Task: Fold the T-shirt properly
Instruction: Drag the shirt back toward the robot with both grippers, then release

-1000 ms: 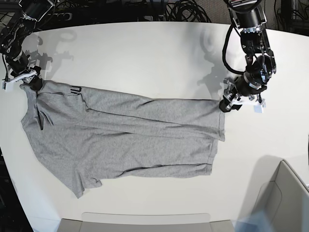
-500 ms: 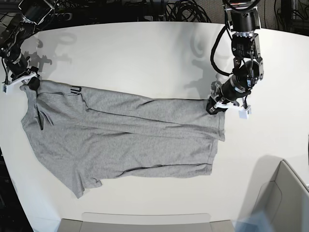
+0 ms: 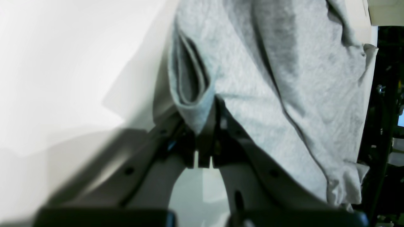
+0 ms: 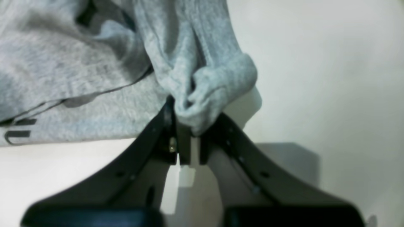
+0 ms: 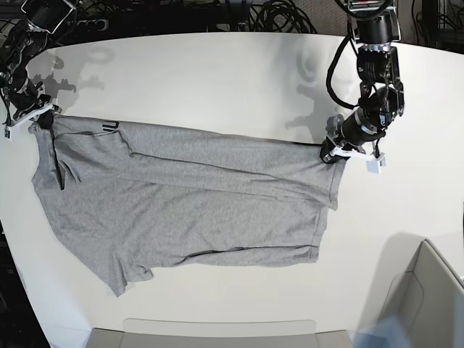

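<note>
Base view | left claw [image 5: 328, 154] and right claw [image 5: 38, 123] each clenched on T-shirt [image 5: 188, 203] corners | bare table [image 5: 217, 80] behind

Bright even light overhead, my arms' soft shadows on the white table [image 5: 217, 80], my wrist views blurred nearby
</note>
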Available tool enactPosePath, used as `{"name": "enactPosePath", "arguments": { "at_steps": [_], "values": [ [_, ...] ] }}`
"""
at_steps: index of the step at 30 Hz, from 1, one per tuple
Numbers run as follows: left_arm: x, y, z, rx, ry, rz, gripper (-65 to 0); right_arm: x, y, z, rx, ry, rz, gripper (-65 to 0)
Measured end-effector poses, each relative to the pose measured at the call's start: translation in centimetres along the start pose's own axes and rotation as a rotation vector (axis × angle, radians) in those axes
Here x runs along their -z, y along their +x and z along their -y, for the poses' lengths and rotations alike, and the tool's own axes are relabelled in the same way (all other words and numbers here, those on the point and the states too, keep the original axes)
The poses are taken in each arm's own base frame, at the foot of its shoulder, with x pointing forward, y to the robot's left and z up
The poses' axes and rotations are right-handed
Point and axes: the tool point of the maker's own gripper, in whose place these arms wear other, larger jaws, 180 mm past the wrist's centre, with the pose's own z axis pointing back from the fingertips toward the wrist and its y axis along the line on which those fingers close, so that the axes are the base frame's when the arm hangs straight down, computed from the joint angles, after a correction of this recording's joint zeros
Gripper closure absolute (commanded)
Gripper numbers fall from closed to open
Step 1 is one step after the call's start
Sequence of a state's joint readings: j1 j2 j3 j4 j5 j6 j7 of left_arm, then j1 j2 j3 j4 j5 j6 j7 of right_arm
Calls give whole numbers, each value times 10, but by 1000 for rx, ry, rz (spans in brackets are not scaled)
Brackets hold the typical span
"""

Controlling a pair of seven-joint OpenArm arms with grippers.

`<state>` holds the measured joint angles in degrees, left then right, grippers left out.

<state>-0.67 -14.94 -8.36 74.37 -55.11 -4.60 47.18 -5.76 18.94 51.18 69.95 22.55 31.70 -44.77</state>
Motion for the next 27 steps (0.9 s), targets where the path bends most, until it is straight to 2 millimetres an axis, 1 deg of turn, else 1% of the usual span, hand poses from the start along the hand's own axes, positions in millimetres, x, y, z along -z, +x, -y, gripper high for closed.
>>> {"name": "enactPosePath", "arguments": {
  "at_steps": [3,6,9,11,14,15,16,20,23,27],
  "values": [
    [-16,0,-13,-23,18,22,0,0,-4,-6,-51,18,-22,0],
    [-35,-2,-30,-29,48,49,0,2,-10,-13,-61,39,-26,0],
    [-54,-2,-50,-36,92,61,0,-2,-15,-30,-129,100,-33,0],
    [-63,-4,-59,-28,110,29,0,-3,-19,-39,-156,113,-39,0],
    [-73,-2,-70,-40,137,38,0,-9,-30,-55,-193,134,-55,0],
    [-78,-5,-76,-47,148,32,0,-11,-31,-60,-208,144,-59,0],
    [-82,-6,-81,-57,158,36,0,-15,-38,-62,-230,139,-88,0],
    [-99,-14,-100,-70,188,45,0,-26,-53,-76,-252,151,-106,0],
    [-108,-20,-113,-71,218,43,0,-35,-64,-82,-262,158,-118,0],
    [-119,-31,-128,-61,259,12,0,-45,-76,-83,-275,158,-139,0]
  ]
}}
